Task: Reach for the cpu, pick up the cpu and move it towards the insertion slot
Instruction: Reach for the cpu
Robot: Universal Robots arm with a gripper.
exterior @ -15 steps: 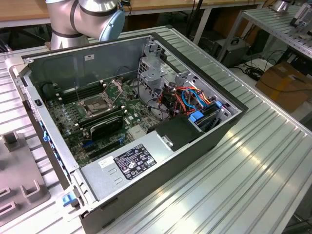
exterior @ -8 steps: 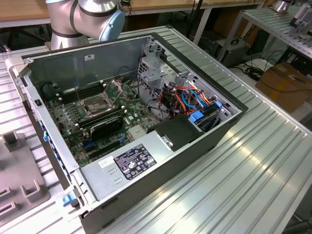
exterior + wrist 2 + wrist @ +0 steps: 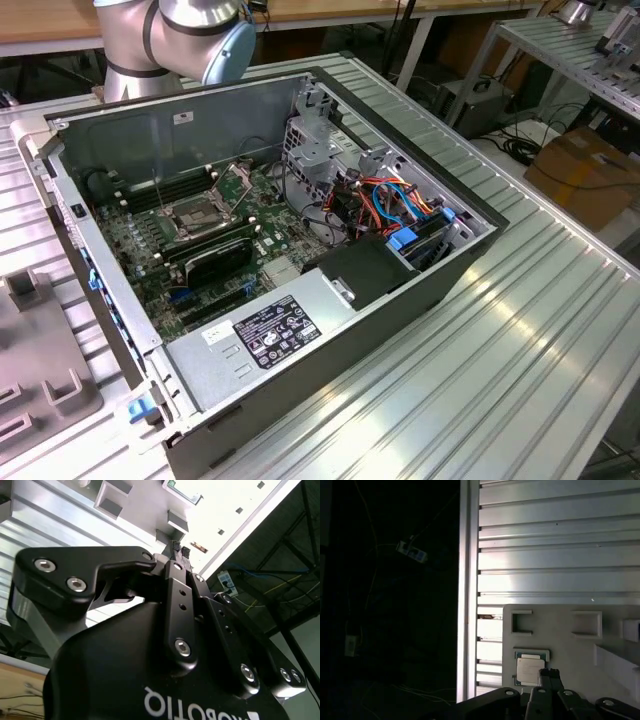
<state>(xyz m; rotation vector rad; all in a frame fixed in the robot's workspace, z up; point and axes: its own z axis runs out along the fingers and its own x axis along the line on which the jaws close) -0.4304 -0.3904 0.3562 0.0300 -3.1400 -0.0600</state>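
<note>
where the claw (image 3: 548,676) hangs, it covers part of the cpu (image 3: 527,670).

Beige cpu (image 3: 530,671) lies flat on grey fixture (image 3: 560,640); insertion slot (image 3: 195,215) sits on motherboard (image 3: 150,262).

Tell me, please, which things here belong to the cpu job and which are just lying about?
Job in hand:
cpu, lying on the grey holder plate
insertion slot, on the board
gripper, nearest the cpu

Lying about:
grey labelled box
black card
cardboard box
</note>
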